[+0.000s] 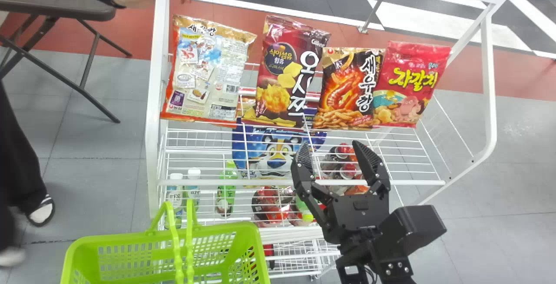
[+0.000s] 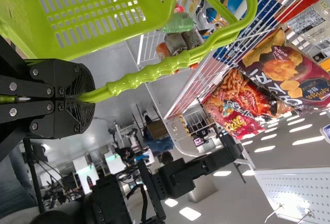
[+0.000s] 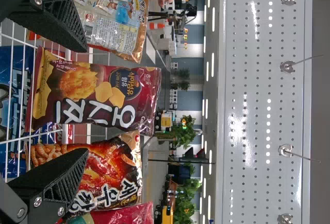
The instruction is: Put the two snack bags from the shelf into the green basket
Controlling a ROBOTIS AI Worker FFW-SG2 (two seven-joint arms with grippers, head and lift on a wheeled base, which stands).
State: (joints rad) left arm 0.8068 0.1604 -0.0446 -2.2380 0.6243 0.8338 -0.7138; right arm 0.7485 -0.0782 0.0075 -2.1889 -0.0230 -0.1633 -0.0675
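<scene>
Head view: the 4 snack bags (image 1: 282, 71) stand on the shelf (image 1: 260, 183); the right gripper (image 1: 331, 145), fingers spread and empty, should straddle 1 bag squarely — then squeeze gently. The left gripper (image 2: 85, 98) is clenched on the green basket's (image 1: 165, 239) handle (image 2: 154, 72). The basket's near end is cut off — which 2 bags are meant, I can't tell

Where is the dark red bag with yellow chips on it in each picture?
Head view: the dark red bag is second from the left in the row.
Left wrist view: the dark red bag shows past the green basket handle.
Right wrist view: the dark red bag shows between the two fingers of the right tool.
Shared landmark: the black shrimp bag, next to it every time.
</scene>
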